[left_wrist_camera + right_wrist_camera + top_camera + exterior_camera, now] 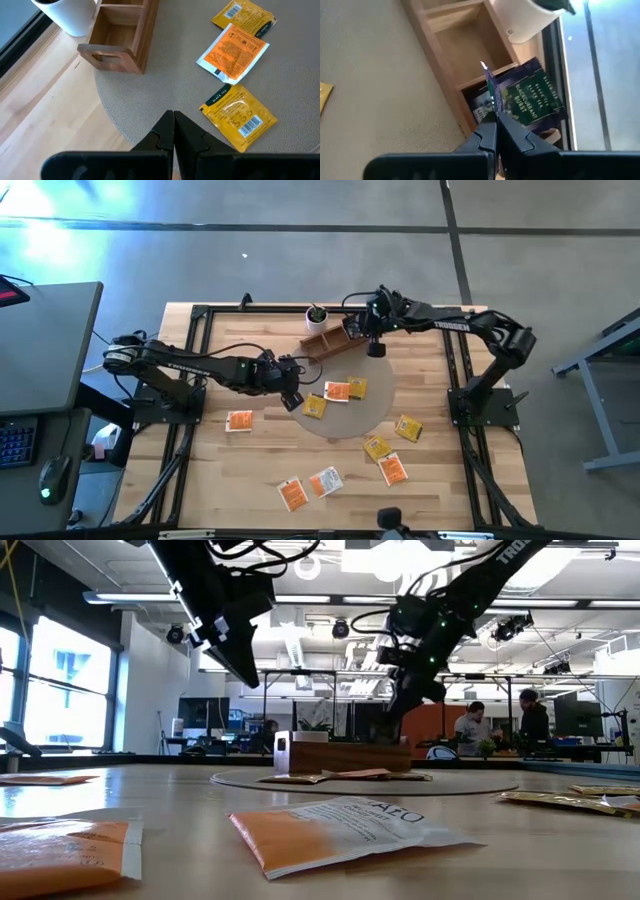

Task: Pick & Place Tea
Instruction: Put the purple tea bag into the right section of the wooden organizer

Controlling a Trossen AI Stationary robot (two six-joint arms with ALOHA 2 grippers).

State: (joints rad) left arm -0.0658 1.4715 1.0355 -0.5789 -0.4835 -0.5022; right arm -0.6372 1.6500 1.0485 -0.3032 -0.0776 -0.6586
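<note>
My right gripper [495, 120] is shut on a dark purple tea sachet [490, 85], over the brown wooden tray [330, 340] at the table's far side. Another purple sachet [525, 97] lies in the tray's end compartment. My left gripper [173, 120] hangs shut and empty above the edge of the round grey mat [350, 420]. It is close to a yellow sachet [240, 116], an orange one [232, 52] and a second yellow one [243, 17], all lying flat on the mat. My right gripper pinches the purple sachet by one edge [493, 104] between its two fingers, slanting down from above. The sachet sticks out past the fingertips, edge-on to the wrist camera, over the tray's compartments. Whether its free end touches the tray I cannot tell.
A white pot with a plant [317, 315] stands just beyond the tray. Several orange and yellow sachets lie flat on the wood: one at the left [239, 421], others at the right [408, 427] and near the front edge [325, 481].
</note>
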